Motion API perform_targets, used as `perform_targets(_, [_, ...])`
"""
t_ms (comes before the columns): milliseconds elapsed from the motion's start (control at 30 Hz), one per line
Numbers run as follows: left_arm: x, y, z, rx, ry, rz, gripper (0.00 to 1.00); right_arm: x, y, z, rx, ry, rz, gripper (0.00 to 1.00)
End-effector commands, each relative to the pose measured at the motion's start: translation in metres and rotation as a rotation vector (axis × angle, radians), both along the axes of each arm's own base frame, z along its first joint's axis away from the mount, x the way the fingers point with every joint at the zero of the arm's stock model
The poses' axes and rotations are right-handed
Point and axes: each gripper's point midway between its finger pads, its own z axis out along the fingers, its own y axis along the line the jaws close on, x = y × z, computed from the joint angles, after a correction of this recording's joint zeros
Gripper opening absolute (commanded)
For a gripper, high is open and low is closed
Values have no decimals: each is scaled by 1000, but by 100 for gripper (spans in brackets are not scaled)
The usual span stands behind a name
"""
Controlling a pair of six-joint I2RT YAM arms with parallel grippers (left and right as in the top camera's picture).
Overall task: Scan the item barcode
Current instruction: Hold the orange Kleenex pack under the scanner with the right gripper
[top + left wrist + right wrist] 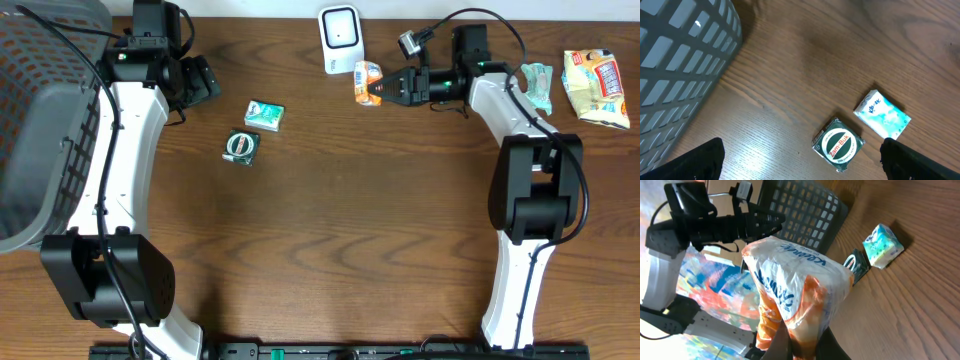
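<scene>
Orange-white bag (795,280) sits clenched in the right pincer (380,90), held just beside the scanner (340,35), probably to turn its barcode toward the window. Left pincer (200,80) hangs released near the basket (40,120), out of the way.

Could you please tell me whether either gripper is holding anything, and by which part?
The right gripper pinches the snack bag by one end. The left gripper is open and holds nothing.
</scene>
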Motion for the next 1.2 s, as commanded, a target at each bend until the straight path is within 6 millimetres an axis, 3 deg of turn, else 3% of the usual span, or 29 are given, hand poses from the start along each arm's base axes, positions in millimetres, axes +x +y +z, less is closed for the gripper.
perform_targets(0, [1,2,0,13,2,0,98,-7,10,17,12,-67,26,1])
perform_targets(33, [1,2,0,13,1,0,98,-5,13,10,-26,-49,13,1])
perform_targets(200, [1,2,0,13,1,0,98,12,27,-65,-475,97,-179,1])
perform_targets(300, [1,2,0,13,1,0,98,16,24,-84,-654,71,-246,1])
perform_targets(400, [1,2,0,13,1,0,98,30,6,-90,-898,-33,-348,1])
perform_targets(467, [1,2,0,13,2,0,98,42,-9,-83,-1052,-106,-435,1])
perform_targets(533, [1,2,0,13,2,0,98,62,-18,-60,-1171,-225,-522,1])
perform_targets(733, [1,2,0,13,1,0,98,87,-5,-10,-1138,-384,-580,1])
perform_targets(900, [1,2,0,14,1,1,98,120,-2,31,-1097,-572,-687,1])
perform_targets(1033, [1,2,0,13,2,0,98,147,0,46,-1191,-847,-714,1])
perform_targets(1167, [1,2,0,13,2,0,98,158,24,45,-1258,-1130,-592,1])
